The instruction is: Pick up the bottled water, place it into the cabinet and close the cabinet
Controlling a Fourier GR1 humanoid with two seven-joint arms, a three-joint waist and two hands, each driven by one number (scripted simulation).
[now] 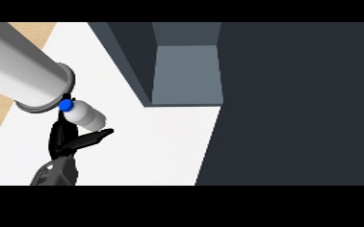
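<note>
The bottled water (86, 114) is a small, round, white bottle with a bright blue cap. It stands upright on the white counter (163, 144), at the left side of the view, with the cap pointing up and to the left. The bottle looks smooth and plain.

A black hand (65, 139) is right beside it. The hand's dark fingers (96, 137) are open below the bottle, so the hand is not yet holding the bottle. A big grey object (32, 77) shaped like a thick tube sits above the bottle, and its rim touches the blue cap in the view. From this one view it is hard to say which of the robot's hands this is; it shows on the left side.

The counter is flat and smooth. To the right of the bottle, well apart from it, stands the cabinet (186, 72). It is dark grey, with straight edges. Its inside is a lighter grey box shape, and it is open. A wide dark door panel (284, 106) fills the right side of the view.
</note>
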